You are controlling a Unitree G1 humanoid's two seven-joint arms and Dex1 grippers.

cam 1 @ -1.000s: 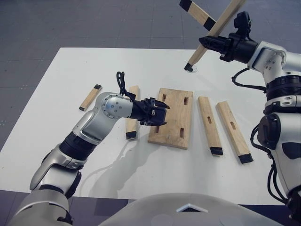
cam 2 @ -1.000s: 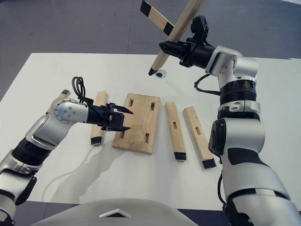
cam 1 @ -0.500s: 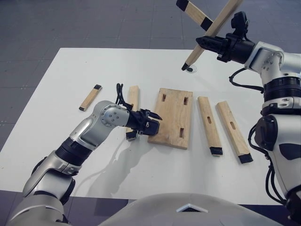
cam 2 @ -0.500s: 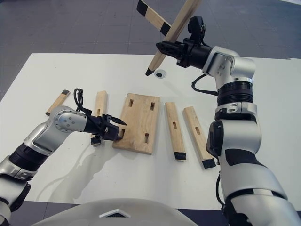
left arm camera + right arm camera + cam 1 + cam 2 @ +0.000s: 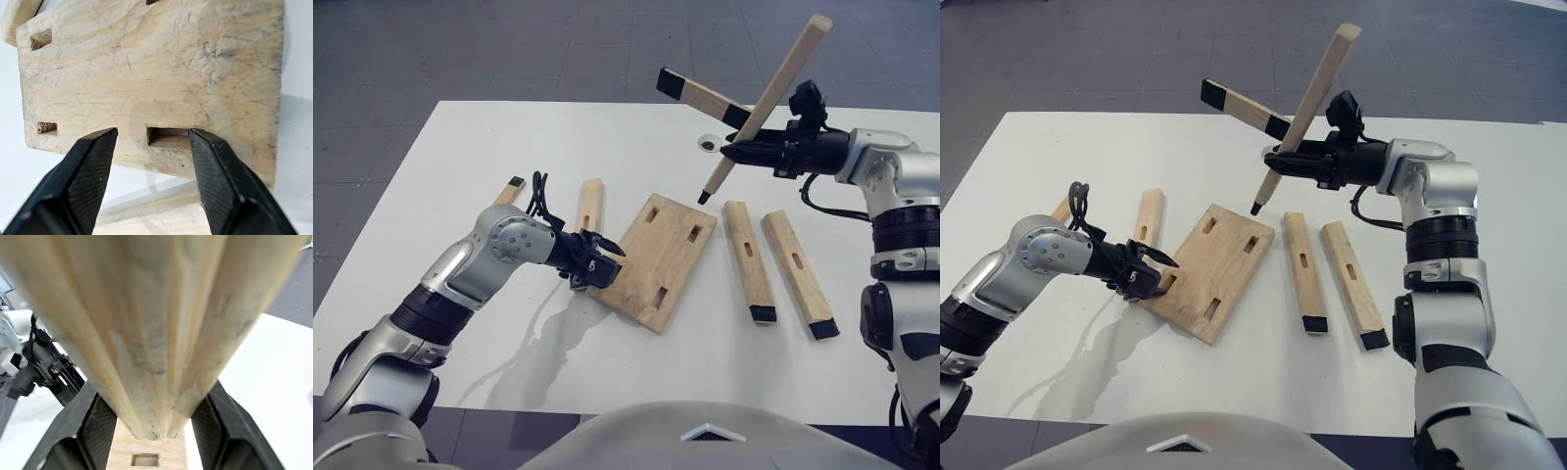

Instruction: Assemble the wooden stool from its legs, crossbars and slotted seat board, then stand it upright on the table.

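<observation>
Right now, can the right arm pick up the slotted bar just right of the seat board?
Probably not: its claw is shut on the crossed legs, held above the table. The bar itself lies uncovered.

Setting: lab or test room, most likely. Plain white counter (image 5: 440,176), round cable port (image 5: 709,144) near its far edge. Dark grey square floor tiles (image 5: 460,49) beyond. Bare wooden seat board (image 5: 658,259) lies on the counter.

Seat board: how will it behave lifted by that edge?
Probably stiff: the seat board is a thick wooden slab. Held at one edge by the left claw, it would likely sag or pivot. Pushed on the smooth white table, it probably slides and turns, not tips.
</observation>
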